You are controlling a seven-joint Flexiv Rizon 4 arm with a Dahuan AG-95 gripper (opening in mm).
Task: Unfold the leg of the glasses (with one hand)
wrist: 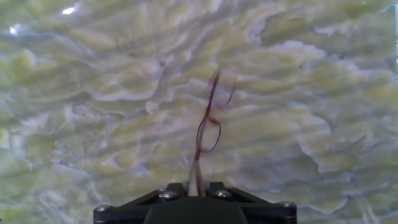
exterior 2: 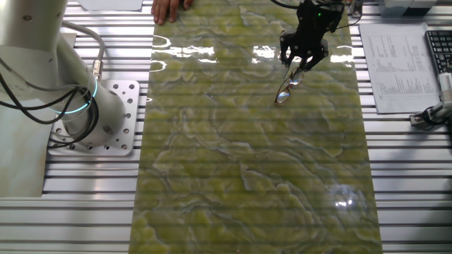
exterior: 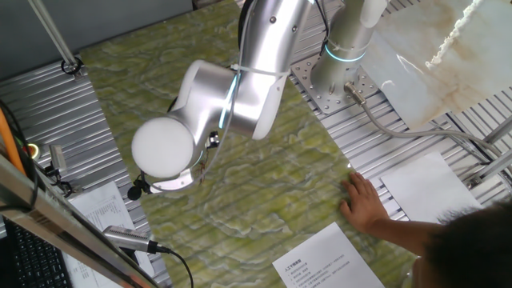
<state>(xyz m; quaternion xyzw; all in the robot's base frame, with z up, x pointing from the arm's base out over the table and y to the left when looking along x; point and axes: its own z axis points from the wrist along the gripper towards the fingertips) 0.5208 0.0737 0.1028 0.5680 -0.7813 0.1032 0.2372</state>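
My gripper (exterior 2: 297,69) is black and slim, and it stands over the far right part of the green marbled table mat (exterior 2: 247,155). It is shut on the glasses (exterior 2: 284,92), which hang down and to the left from its fingertips, close to the mat. In the hand view the gripper (wrist: 198,184) holds one thin end of the dark wire glasses (wrist: 212,99) between its jaws. One lens rim and a thin leg reach away from me over the mat. In one fixed view the silver arm (exterior: 224,96) hides most of the gripper.
A person's hand (exterior: 364,204) rests on the mat's edge and also shows in the other fixed view (exterior 2: 167,8). Printed sheets (exterior: 324,262) (exterior 2: 392,56) lie beside the mat. The arm's base (exterior 2: 92,113) stands to the left. A keyboard (exterior 2: 441,39) and a microphone (exterior: 120,236) lie at the edges.
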